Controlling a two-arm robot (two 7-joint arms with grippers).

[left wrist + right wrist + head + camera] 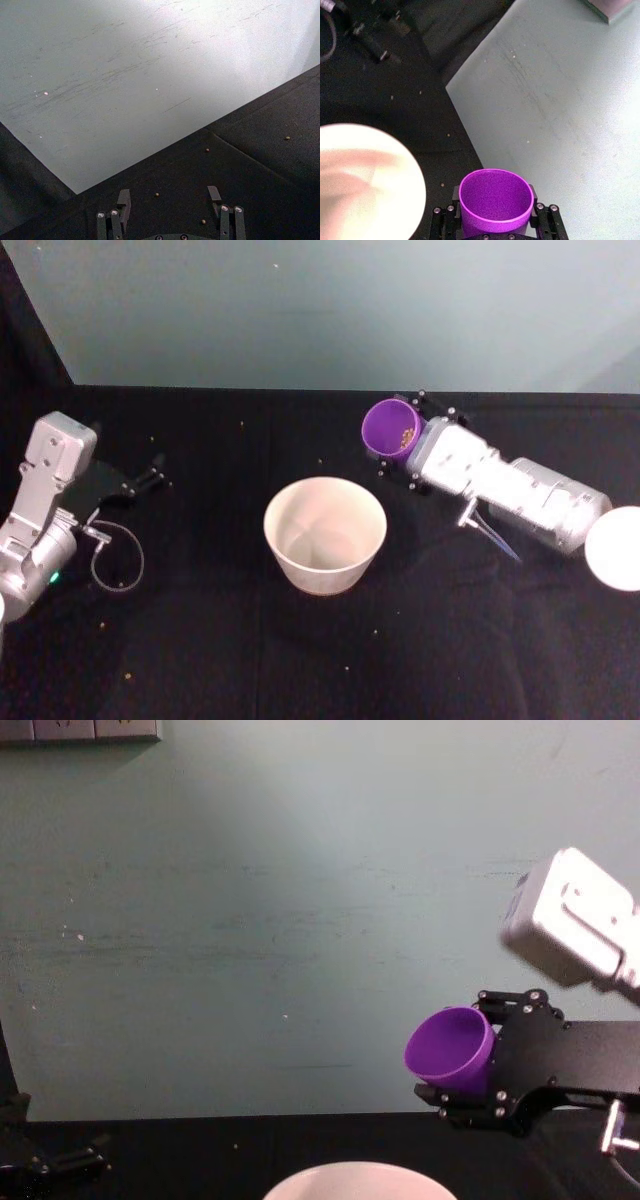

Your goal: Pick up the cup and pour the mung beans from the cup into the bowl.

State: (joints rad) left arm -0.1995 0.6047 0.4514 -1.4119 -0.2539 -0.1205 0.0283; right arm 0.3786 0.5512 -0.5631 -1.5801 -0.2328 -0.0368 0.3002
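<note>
The right gripper (494, 200) clamps the cup (385, 425) between its fingers, tilted and raised near the bowl (325, 578). The left gripper (169, 196) rests at the far left, fingers spread.

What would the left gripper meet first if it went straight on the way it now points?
Probably the pale wall: the left gripper, fingers open, points across the black table with a few stray beans, and nothing else stands between. Depth is unclear.
</note>
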